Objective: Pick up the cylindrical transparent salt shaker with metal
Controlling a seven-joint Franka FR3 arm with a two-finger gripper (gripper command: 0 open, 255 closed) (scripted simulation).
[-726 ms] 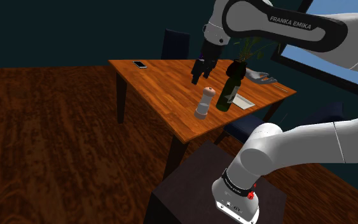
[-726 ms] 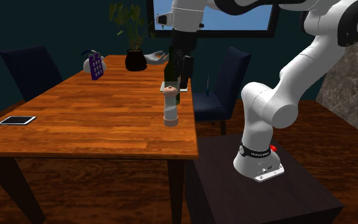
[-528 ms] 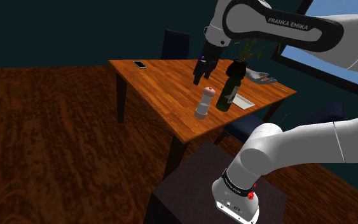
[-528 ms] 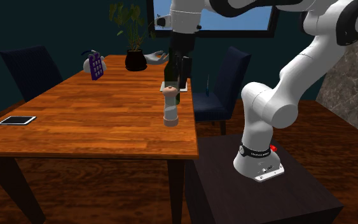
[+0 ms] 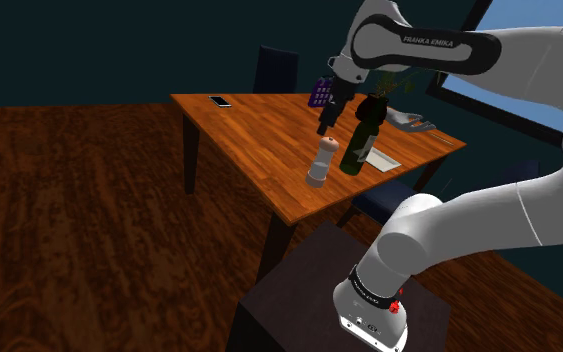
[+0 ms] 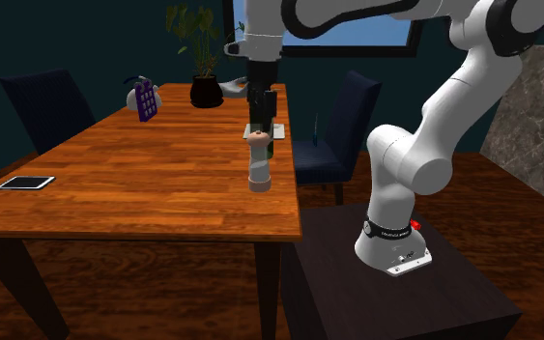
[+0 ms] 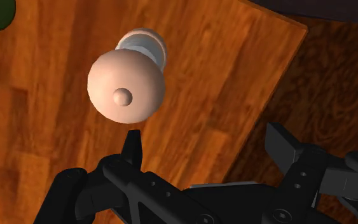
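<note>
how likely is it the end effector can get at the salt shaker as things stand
Probably yes: the open end effector hangs just above the shaker, nothing between them. The dark bottle standing beside it may crowd one finger.

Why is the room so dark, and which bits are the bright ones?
Shoulder view: the walls and floor are dim, the wooden table catches most of the light, and the window glows blue. Second exterior view: the same gloom, with the table top evenly lit and no glare. Wrist view: the salt shaker has a softly lit rounded top that looks big, since the camera is right above it.
</note>
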